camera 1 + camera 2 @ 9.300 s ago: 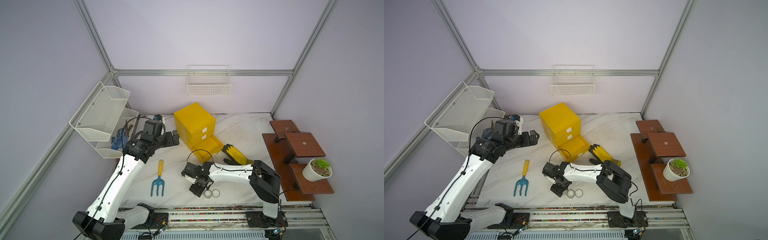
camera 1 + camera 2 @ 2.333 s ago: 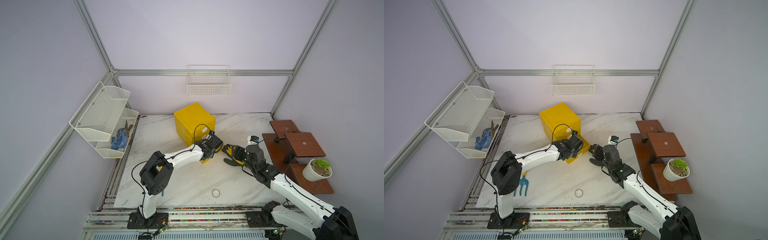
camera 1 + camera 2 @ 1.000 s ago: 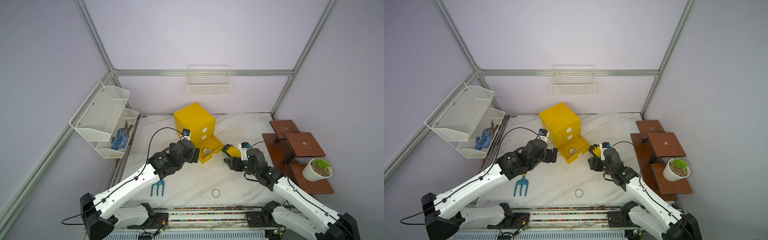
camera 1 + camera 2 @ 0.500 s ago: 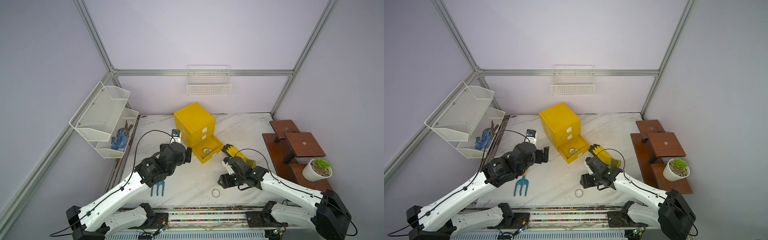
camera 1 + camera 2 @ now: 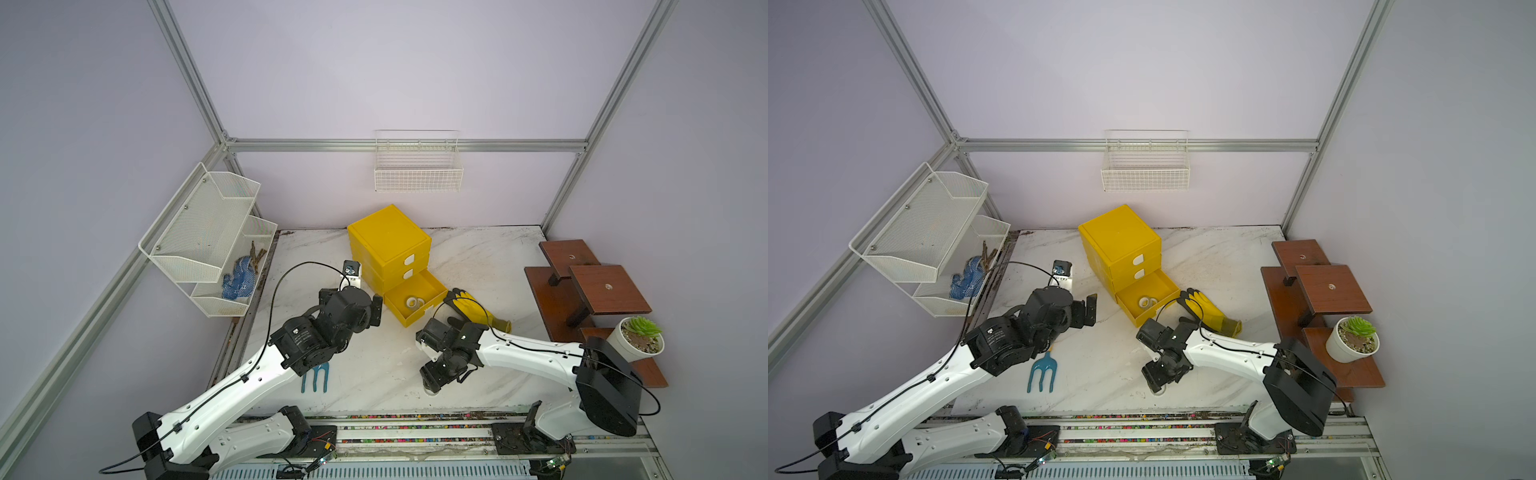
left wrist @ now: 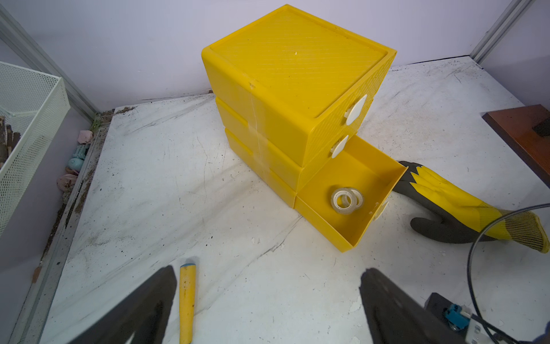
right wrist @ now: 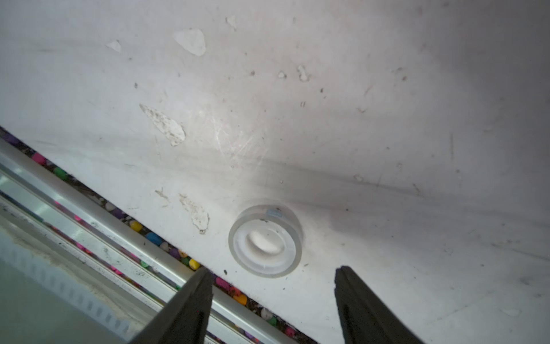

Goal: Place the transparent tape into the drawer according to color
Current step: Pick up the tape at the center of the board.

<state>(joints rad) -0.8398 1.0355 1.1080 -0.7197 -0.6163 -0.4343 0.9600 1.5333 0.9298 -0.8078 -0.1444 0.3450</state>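
1. The left pincer [image 6: 269, 277] is hanging wide open and empty, facing the cabinet [image 6: 294, 59].
2. The bottom drawer [image 6: 342, 169] is standing pulled out, holding two tape rolls [image 6: 346, 200].
3. The right pincer [image 7: 273, 272] is hovering parted and empty over a clear tape roll [image 7: 265, 241] lying flat on the desk [image 7: 357, 119] near its front edge. The roll is looking light, stiff and slick, so a pinch across its outer rim is probably suiting it best.

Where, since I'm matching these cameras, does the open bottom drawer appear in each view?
Both top views: the open bottom drawer, just below picture centre, pulled out of the yellow cabinet.
Left wrist: at the cabinet's foot, two tape rolls inside.
Right wrist: not in it.
Shared landmark: the yellow-and-black glove beside the drawer's front.
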